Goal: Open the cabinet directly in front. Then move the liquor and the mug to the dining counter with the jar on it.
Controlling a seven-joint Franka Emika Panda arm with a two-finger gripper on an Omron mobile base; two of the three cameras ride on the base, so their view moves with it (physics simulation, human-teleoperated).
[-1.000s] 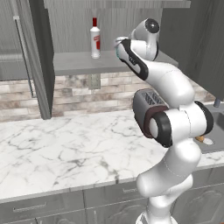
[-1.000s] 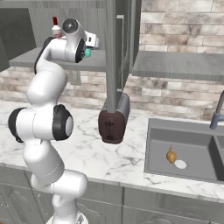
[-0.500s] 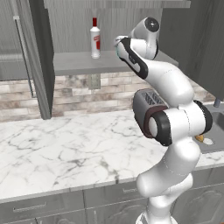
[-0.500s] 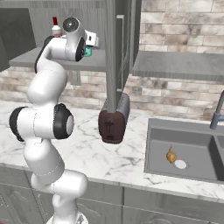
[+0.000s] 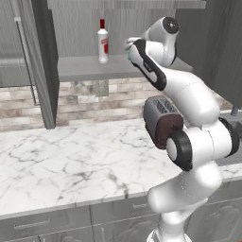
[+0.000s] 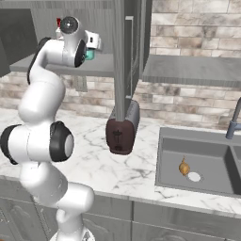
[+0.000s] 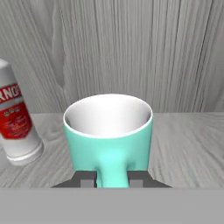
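Note:
The cabinet (image 5: 40, 61) stands open, its door swung out to the left. On its grey shelf (image 5: 80, 68) the liquor (image 5: 102, 42) stands upright, a slim white bottle with a red cap and label (image 7: 15, 127). Right of the bottle sits the teal mug (image 7: 109, 131), white inside, with its handle turned toward the hand. My gripper (image 7: 113, 179) is shut on that handle, one fingertip (image 7: 87, 178) pressed against each side. From the right base view the mug (image 6: 89, 54) peeks out teal behind the hand. The dining counter and the jar are out of view.
A dark grey and maroon toaster (image 5: 160, 120) stands on the marble worktop (image 5: 71, 165) below the shelf. The right cabinet door (image 6: 120, 56) hangs open above the toaster (image 6: 122, 129). Further right are a sink (image 6: 197, 150) with a small yellowish object (image 6: 184, 167) and a faucet (image 6: 233, 122).
The fingers have closed in from wide open onto the mug's handle. The arm has shifted slightly; the mug and bottle stay where they were.

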